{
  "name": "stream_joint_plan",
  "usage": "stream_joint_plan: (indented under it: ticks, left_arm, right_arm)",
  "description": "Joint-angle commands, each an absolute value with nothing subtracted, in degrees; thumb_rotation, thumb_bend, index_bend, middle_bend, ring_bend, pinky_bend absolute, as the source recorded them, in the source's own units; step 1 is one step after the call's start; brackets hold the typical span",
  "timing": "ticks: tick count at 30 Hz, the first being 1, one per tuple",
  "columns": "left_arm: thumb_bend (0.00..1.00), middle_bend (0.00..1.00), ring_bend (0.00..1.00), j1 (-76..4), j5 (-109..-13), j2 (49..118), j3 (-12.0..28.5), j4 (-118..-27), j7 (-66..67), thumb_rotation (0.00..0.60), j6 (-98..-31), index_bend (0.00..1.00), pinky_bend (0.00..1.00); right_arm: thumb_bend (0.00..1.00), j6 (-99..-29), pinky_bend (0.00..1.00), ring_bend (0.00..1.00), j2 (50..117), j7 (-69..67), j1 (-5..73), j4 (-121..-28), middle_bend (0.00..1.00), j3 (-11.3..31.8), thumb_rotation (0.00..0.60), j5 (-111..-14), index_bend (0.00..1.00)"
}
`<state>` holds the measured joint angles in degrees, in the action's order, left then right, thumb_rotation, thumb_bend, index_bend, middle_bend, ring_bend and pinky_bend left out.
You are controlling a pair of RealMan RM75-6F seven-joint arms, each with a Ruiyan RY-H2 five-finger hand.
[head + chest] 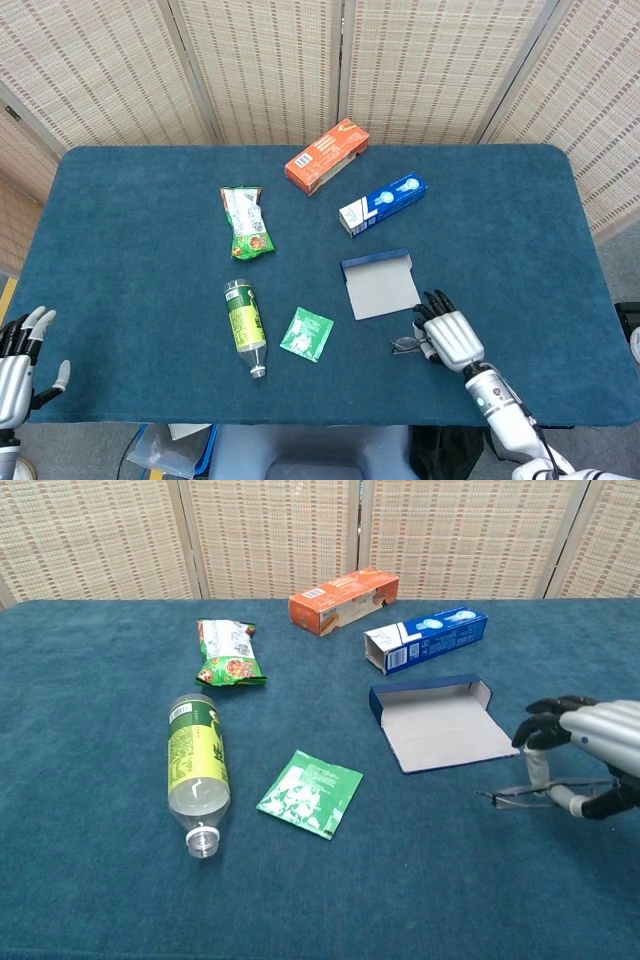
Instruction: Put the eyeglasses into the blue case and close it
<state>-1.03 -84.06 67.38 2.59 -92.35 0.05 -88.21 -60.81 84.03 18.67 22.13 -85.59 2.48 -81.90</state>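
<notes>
The blue case (380,286) lies open near the table's middle right, grey lining up, also in the chest view (441,728). My right hand (452,336) is just to its near right and pinches the eyeglasses (403,346) by the middle. In the chest view the eyeglasses (510,798) stick out leftward from under my right hand (588,742), raised slightly off the cloth and close to the case's near right corner. My left hand (16,368) hovers above the table's near left edge with fingers spread and nothing in it.
An orange box (326,155) and a blue toothpaste box (382,202) lie beyond the case. A green snack bag (246,222), a lying bottle (243,326) and a green sachet (307,333) are to the left. Folding screens stand behind the table.
</notes>
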Motion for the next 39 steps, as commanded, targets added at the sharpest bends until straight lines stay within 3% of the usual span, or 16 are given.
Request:
stream_joint_plan:
  ticks: [1,11,23,28,31,39]
  left_arm:
    - [0.42,0.00,0.00,-1.0,-84.1,67.4,2.6,-92.3,0.1,0.600,-88.2,0.08,0.00]
    - [0.42,0.00,0.00,-0.7,-84.2,67.5,2.4,-92.4,0.1,0.600,-88.6,0.08,0.00]
    - [0.42,0.00,0.00,-0.1,-83.9,67.4,2.3,-92.1,-0.3,0.600,-88.8,0.08,0.00]
    - [0.42,0.00,0.00,-0.2,-84.0,67.4,2.4,-92.0,-0.3,0.600,-88.7,0.08,0.00]
    - [0.42,0.00,0.00,-0.2,-84.0,67.4,2.4,-92.0,-0.4,0.600,-88.7,0.08,0.00]
    - [0.42,0.00,0.00,-0.2,-84.0,67.5,2.3,-91.8,-0.5,0.600,-88.4,0.08,0.00]
  right_arm:
    - [0.49,-60.4,0.00,0.05,82.8,19.5,24.1,-86.6,0.23,4.7,0.600,-81.1,0.55]
    - [0.49,-52.7,0.00,0.05,86.1,21.1,32.6,-82.5,0.23,10.9,0.600,-74.1,0.55]
    - [0.48,-49.6,0.00,0.05,93.5,24.0,39.1,-72.6,0.21,12.7,0.600,-69.5,0.53]
    - [0.48,-49.6,0.00,0.04,96.1,24.2,40.9,-69.0,0.18,12.7,0.600,-69.1,0.41]
    - [0.46,-49.7,0.00,0.01,97.3,24.3,41.5,-67.0,0.14,12.7,0.600,-68.7,0.26]
    - [0.38,-49.0,0.00,0.00,100.3,25.3,42.6,-61.9,0.00,12.8,0.600,-65.7,0.01]
